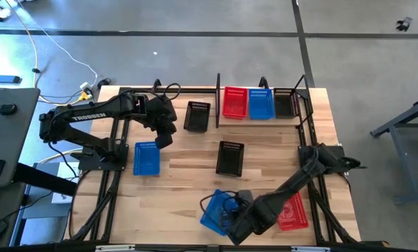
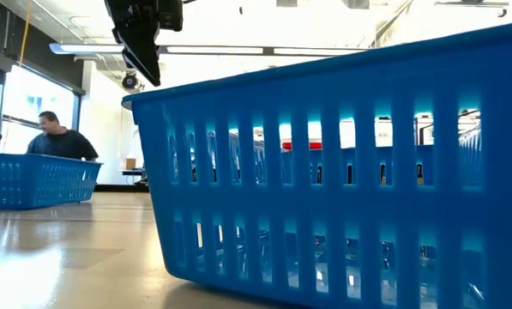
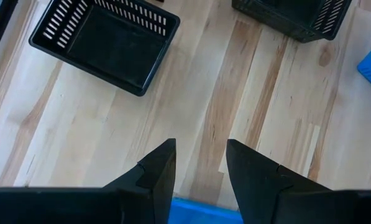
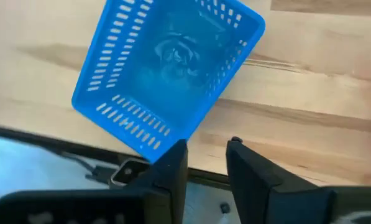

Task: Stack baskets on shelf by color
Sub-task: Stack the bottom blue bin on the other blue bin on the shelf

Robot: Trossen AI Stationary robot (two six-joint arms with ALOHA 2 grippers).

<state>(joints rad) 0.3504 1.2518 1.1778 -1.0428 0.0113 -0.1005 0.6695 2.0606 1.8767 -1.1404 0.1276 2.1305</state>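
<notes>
Nearest the low camera, a blue basket [image 2: 341, 172] fills the view: glossy mesh plastic, slotted walls, sitting skewed at the tabletop's [image 1: 265, 150] near edge. Your right gripper [image 4: 207, 155] hovers at that basket's corner, jaws released and empty; the basket lies just ahead of them, long axis diagonal to the edge. Left gripper [image 3: 201, 163] hangs open above a second blue basket [image 1: 146, 157] by the left edge. The shelf [image 1: 261, 89] at the far edge holds one red, one blue, one black. You'll likely want the right arm for the near blue.
</notes>
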